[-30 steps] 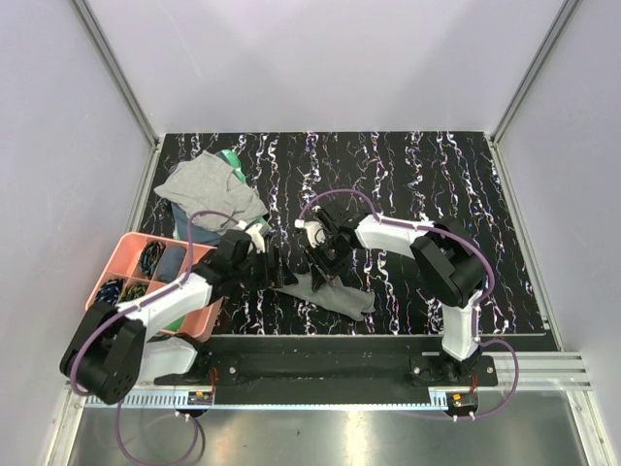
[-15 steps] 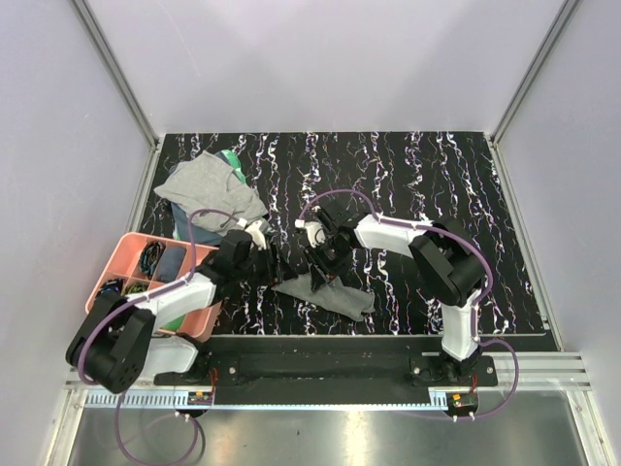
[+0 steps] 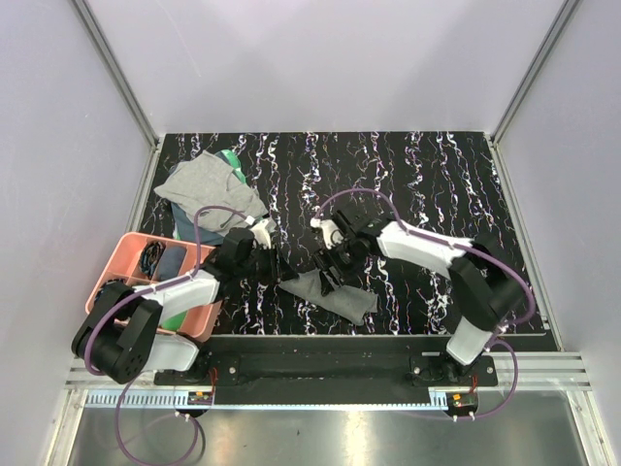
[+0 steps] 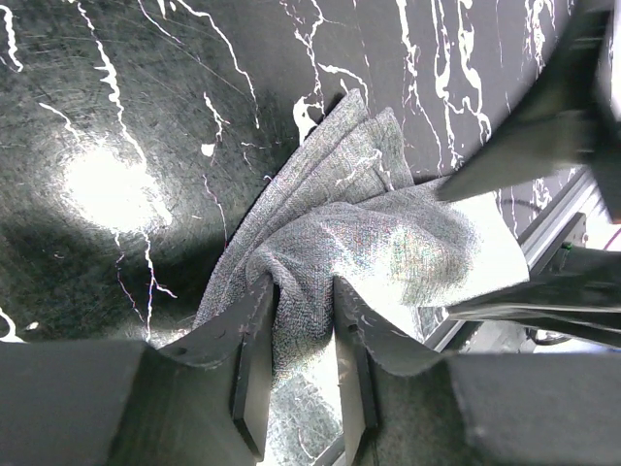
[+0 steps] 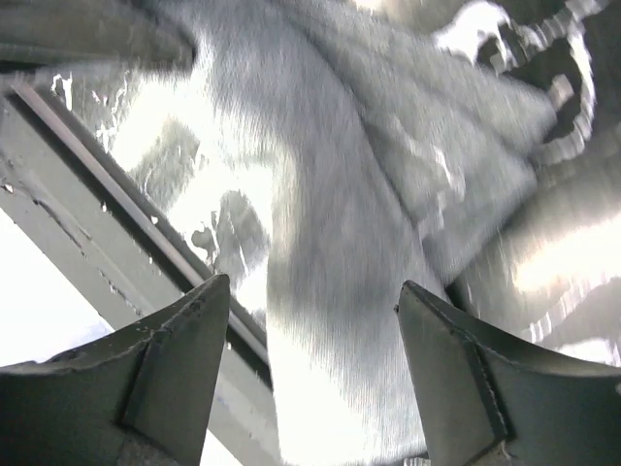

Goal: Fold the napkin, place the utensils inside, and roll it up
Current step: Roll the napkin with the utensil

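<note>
Black worktop (image 3: 408, 175) streaked with white veins, pale walls (image 3: 320, 58) closing it in on three sides, and a metal rail (image 3: 543, 364) running along the near edge. Back left, a light grey cloth (image 3: 209, 189) lies crumpled over a green item (image 3: 229, 158), only a corner of green peeking out at the far side. Nearer, at the left edge, sits a pink tray (image 3: 136, 239) with dividers, dark cords (image 3: 150, 256) bundled in one far compartment.

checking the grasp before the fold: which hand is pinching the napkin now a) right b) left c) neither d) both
b, the left wrist view shows the left hand closed on a bunch of the napkin, while the right hand is spread open over the cloth, gripping nothing.
</note>
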You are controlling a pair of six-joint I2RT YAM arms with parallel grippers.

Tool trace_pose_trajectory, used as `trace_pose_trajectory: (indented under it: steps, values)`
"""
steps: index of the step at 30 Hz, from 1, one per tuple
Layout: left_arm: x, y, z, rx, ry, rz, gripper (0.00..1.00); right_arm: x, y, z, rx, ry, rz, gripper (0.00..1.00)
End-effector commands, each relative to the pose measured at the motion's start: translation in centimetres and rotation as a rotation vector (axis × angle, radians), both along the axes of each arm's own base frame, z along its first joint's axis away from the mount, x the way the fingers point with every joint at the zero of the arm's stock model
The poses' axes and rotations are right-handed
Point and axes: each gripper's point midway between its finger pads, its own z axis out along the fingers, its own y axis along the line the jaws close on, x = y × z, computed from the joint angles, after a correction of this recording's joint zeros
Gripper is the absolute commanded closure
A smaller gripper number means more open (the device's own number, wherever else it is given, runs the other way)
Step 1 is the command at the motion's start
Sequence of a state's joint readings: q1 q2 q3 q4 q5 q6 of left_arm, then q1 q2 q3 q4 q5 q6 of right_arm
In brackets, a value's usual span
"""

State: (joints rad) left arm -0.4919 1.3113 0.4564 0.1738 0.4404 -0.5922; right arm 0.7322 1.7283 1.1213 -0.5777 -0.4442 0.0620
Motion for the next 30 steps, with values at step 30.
trace_pose_trajectory:
  steps: [30]
  values:
    - [-0.6,0.4,0.2,0.039,-0.036,-0.054,0.71,-4.8,-5.6,-4.1,-0.319,0.092,-0.247,0.22]
